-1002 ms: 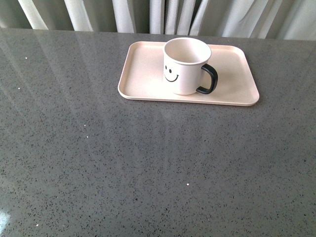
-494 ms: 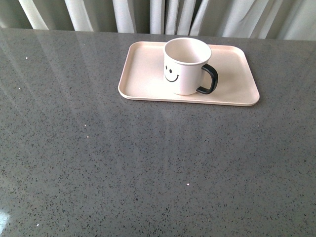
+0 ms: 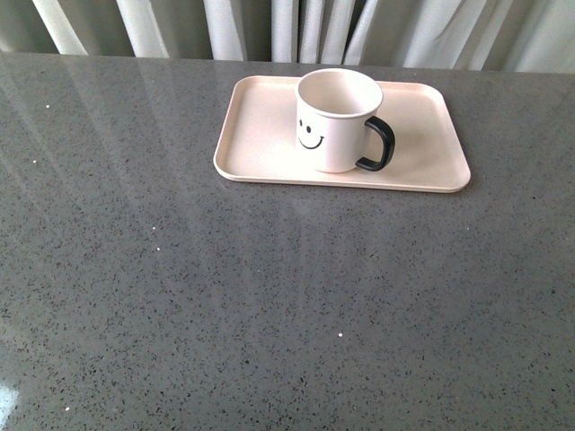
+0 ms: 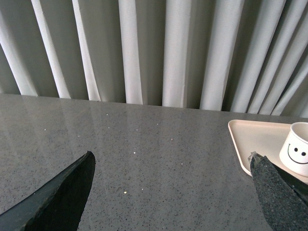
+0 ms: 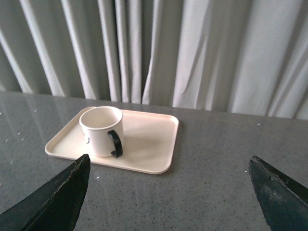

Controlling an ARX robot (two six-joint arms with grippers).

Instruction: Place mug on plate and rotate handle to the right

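Note:
The white mug (image 3: 336,119) with a black smiley face stands upright on the pale pink plate (image 3: 260,135) at the far middle of the grey table. Its black handle (image 3: 379,145) points right. Neither arm shows in the front view. In the left wrist view my left gripper (image 4: 171,161) is open and empty above bare table, with the plate (image 4: 252,137) and mug (image 4: 298,150) off to one side. In the right wrist view my right gripper (image 5: 168,161) is open and empty, well back from the mug (image 5: 101,130), its handle (image 5: 115,143) and the plate (image 5: 149,139).
The grey speckled table (image 3: 269,296) stretches wide in front of the plate. White curtains (image 3: 296,27) hang behind the table's far edge.

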